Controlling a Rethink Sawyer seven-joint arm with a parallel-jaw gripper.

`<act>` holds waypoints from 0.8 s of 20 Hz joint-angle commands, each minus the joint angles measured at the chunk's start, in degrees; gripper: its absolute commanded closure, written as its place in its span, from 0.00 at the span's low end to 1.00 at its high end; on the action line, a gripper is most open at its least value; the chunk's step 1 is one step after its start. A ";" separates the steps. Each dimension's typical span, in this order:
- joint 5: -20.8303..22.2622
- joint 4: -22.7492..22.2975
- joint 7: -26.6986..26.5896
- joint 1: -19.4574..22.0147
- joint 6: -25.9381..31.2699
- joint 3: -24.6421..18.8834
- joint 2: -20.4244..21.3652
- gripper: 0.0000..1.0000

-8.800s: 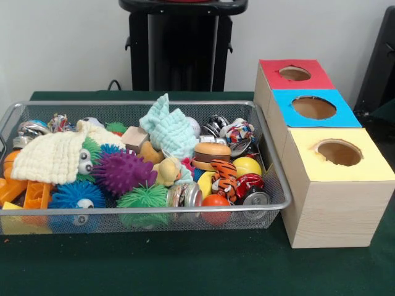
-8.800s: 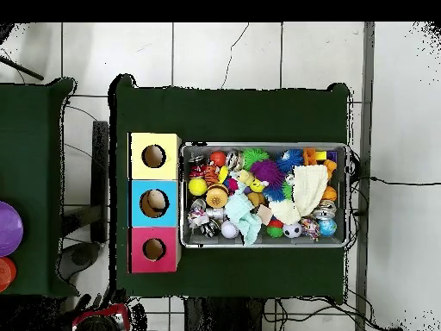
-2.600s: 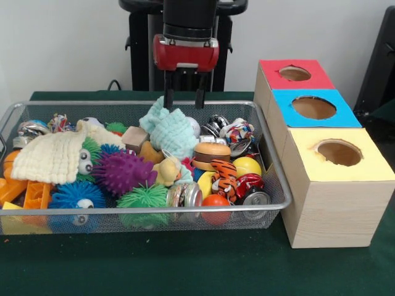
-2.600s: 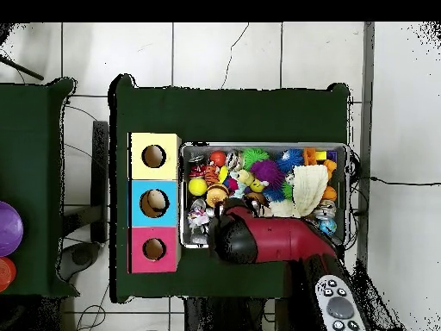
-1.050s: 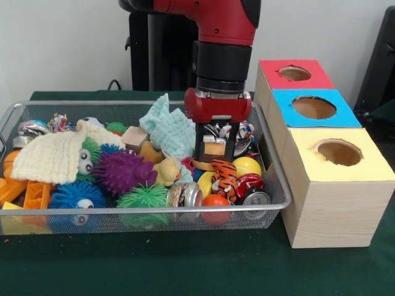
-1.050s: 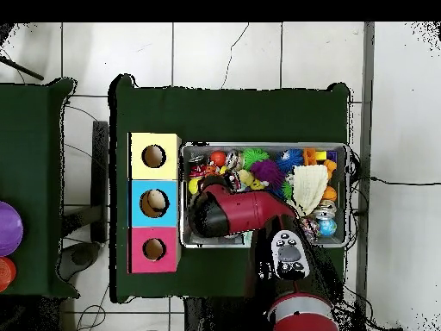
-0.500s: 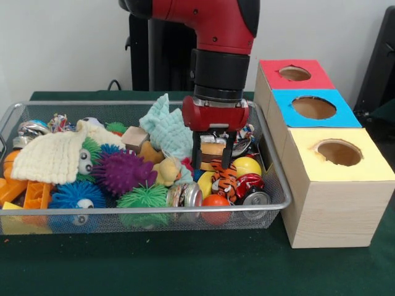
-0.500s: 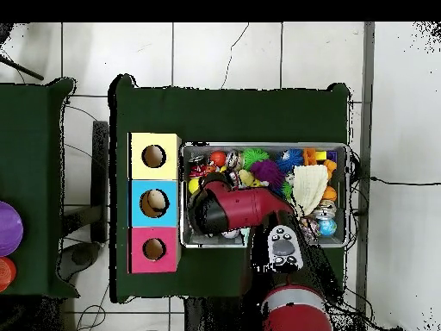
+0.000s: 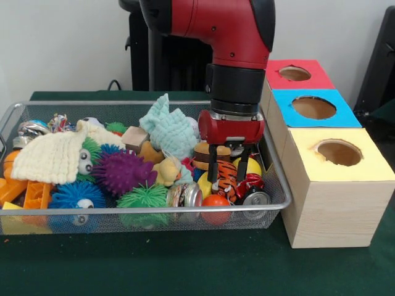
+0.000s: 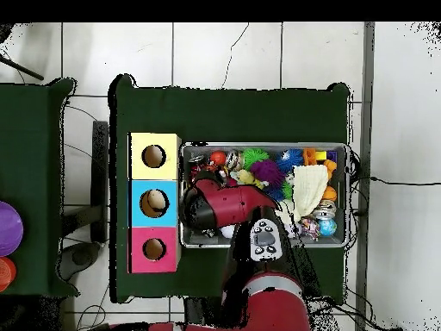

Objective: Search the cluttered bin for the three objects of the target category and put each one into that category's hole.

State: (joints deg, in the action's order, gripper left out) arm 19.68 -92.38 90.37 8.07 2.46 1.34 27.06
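- The tool (image 9: 229,173) hangs from the red arm (image 9: 234,55) over the right end of the wire bin (image 9: 279,185); its two dark fingers (image 9: 212,165) stand apart and point down at a slant, one on each side of the tiger-striped toy (image 9: 225,171); whether they press on it cannot be told, and they look spread rather than clamped.
- The tiger-striped toy lies in the bin's front right part, between the toy burger (image 9: 207,152) behind it and the orange ball (image 9: 215,201) in front; its long axis runs roughly upright, leaning a little; which end is its head is hard to make out.
- The yellow ball (image 9: 252,165) sits just beside the toy on its right, partly hidden behind the right finger; the crushed can (image 9: 255,198) lies near the bin's front right corner.
- The burger's right half is crossed by the tool's left finger.
- From overhead the arm hides the tool, the striped toy and much of the bin's left half; the bin's rim (image 10: 263,145), the toys on its right and some at its upper left show.
- Beside the bin on the green bench (image 9: 185,265) stand three boxes touching in a row: the yellow box (image 9: 336,185) nearest, the blue box (image 9: 315,108) in the middle, the red box (image 9: 295,74) farthest; each has a round hole on top.
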 commanded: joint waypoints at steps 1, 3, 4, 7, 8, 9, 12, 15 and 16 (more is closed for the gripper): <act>-2.24 1.59 11.01 0.69 -3.98 -0.36 -3.39 0.00; -2.30 1.03 11.05 1.33 -4.24 -0.51 -3.56 0.00; -2.25 0.74 11.04 1.83 -4.43 -0.75 -3.72 0.00; -0.87 0.16 10.34 3.10 -6.11 -1.38 -4.77 0.00; -0.75 -0.15 10.30 3.50 -6.30 -1.70 -4.87 0.00; -0.63 -0.47 10.27 3.89 -6.49 -2.03 -4.97 0.00; -0.84 -0.98 9.91 4.26 -5.34 -1.68 -5.36 0.00; 0.40 -1.74 9.03 5.51 -6.10 -2.48 -5.31 0.00; 0.51 -1.89 9.01 5.75 -6.35 -2.72 -5.30 0.00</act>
State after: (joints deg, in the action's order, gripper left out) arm 19.54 -92.40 90.37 10.99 -1.85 1.19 24.56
